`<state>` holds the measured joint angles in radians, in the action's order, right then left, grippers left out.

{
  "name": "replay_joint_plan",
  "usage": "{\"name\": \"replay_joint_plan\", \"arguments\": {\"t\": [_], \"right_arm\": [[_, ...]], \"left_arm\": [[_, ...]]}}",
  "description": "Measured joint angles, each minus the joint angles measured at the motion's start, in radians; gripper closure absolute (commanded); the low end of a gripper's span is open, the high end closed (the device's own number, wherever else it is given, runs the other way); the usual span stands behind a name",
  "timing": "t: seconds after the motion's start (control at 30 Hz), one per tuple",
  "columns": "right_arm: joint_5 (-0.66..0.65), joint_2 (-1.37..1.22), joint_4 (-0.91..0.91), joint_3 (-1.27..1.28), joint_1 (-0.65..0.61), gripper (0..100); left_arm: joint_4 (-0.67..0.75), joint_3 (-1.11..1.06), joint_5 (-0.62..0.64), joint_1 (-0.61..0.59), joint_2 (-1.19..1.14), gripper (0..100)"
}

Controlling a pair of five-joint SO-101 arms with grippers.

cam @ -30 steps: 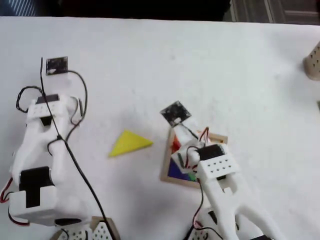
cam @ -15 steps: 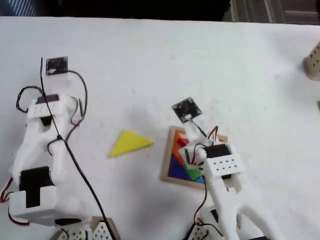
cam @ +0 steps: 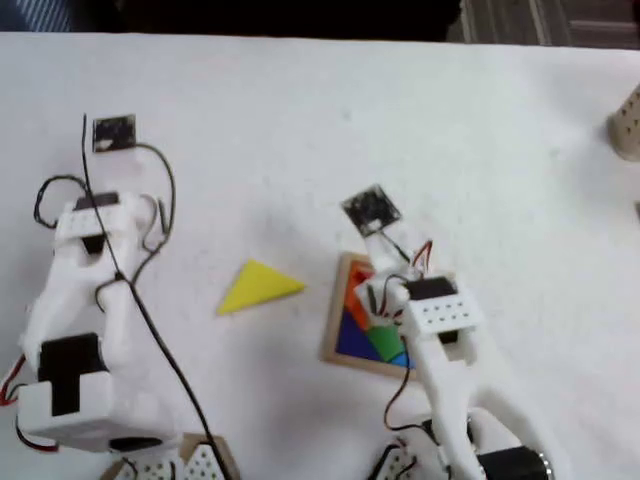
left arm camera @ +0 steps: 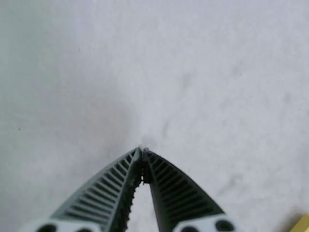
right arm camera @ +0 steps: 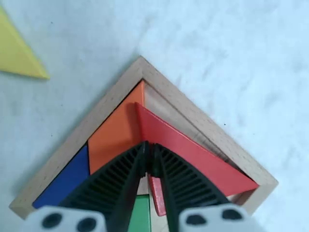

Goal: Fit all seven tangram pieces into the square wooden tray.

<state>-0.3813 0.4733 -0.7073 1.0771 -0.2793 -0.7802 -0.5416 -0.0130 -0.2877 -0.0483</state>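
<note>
The square wooden tray lies right of the table's middle, with my right arm over it. Its corner holds an orange piece, a blue piece and a green piece. A red triangle lies askew, overlapping the orange piece and a strip of bare tray floor. My right gripper is shut, its tips on the red triangle's edge. A yellow triangle lies on the table left of the tray. Farther left, my left gripper is shut over bare table.
The white table stretches open behind and between the arms. A beige perforated block stands at the right edge. Perforated wooden parts sit at the front by the left arm's base.
My right arm has shifted right and slightly back over the tray, uncovering more of the coloured pieces. The left arm and the yellow triangle have stayed put.
</note>
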Motion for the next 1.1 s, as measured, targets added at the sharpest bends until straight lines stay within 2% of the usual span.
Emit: {"name": "replay_joint_plan", "arguments": {"t": [0.53,0.9,1.1], "right_arm": [[0.003,-0.038,0.018,-0.009,0.078,98.1],[0.049,0.342,-0.071,0.201,0.158,98.1],[0.035,0.4,-0.124,0.227,0.247,98.1]], "left_arm": [[0.0,0.0,0.0,0.0,0.0,98],[0.0,0.0,0.0,0.0,0.0,98],[0.0,0.0,0.0,0.0,0.0,98]]}}
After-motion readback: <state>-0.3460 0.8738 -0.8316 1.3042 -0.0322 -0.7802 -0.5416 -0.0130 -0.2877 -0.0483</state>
